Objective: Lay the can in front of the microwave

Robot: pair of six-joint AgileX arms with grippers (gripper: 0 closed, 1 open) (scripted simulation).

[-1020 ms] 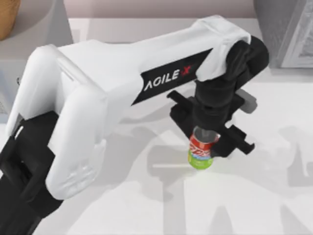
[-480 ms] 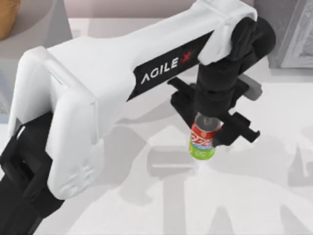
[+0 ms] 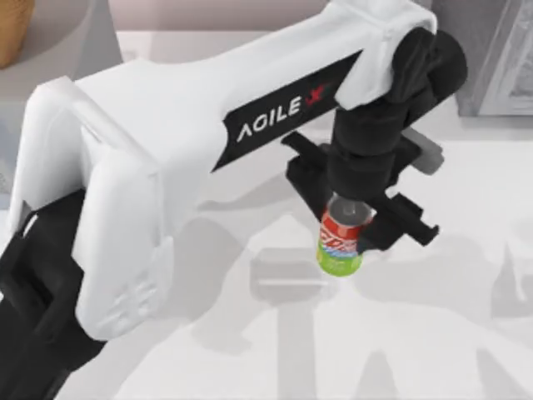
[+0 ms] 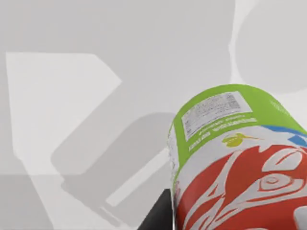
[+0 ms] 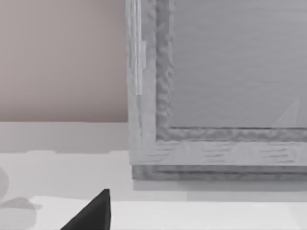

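Observation:
The can (image 3: 340, 244), with its red band, white-blue middle and lime-green base, hangs upright just above the white table (image 3: 250, 350). My left gripper (image 3: 353, 218) comes down on it from above and is shut on its upper part. The left wrist view looks along the can (image 4: 240, 158) toward the table below. At the table's far right corner stands the grey microwave (image 3: 491, 58), to the right of and beyond the can. The right wrist view faces the microwave (image 5: 216, 96) up close, with a dark fingertip (image 5: 91, 215) of my right gripper at the picture's edge.
A brown wooden object (image 3: 12, 29) sits at the far left corner on a grey block (image 3: 58, 58). My left arm's white links (image 3: 166, 158) stretch across the table's left and middle. Bare tabletop lies between the can and the microwave.
The left gripper has raised the can a little off the table and carried it slightly toward the far side. Its shadow now lies apart from the can.

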